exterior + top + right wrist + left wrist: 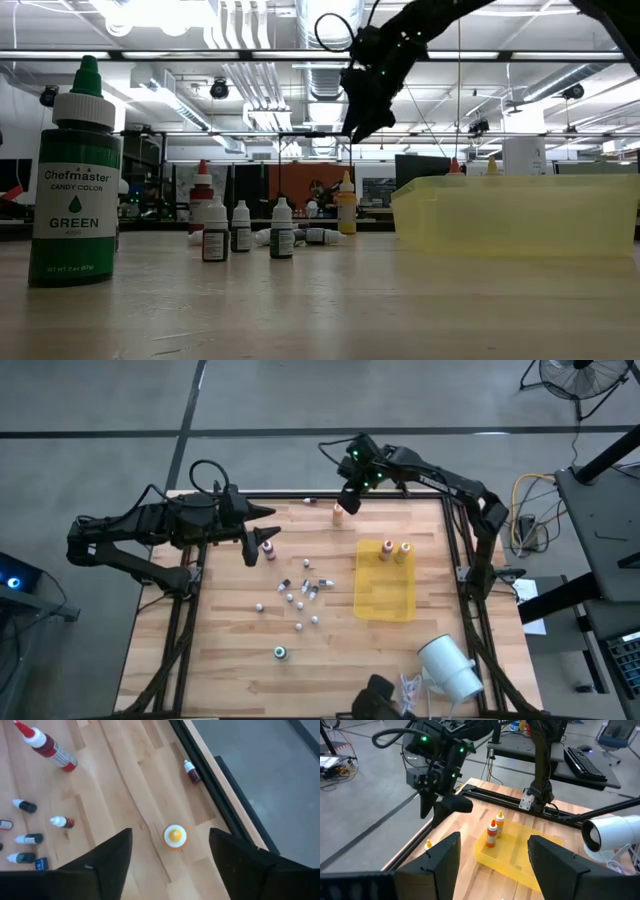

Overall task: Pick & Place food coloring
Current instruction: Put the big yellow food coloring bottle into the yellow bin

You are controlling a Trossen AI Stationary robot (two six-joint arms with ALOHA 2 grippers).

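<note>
Table (330,640): pale wood planks, visible grain, matt satin finish; black metal frame rail (210,775) at the edge. Yellow tray (520,215): translucent plastic, smooth. Green bottle (75,180): glossy plastic with a paper-looking label, ribbed white collar. Small vials (30,822): smooth plastic, white caps. White cylinder (450,665) at 5 o'clock: smooth matt plastic. Right gripper (170,865) fingers: matt black plastic.

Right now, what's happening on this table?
Food coloring is being sorted into the yellow tray, which holds two bottles so far. The right gripper hangs open above a yellow-capped bottle near the table's far edge, holding nothing. The left gripper is open and empty over the left side. Small vials and a green bottle are still loose.
</note>
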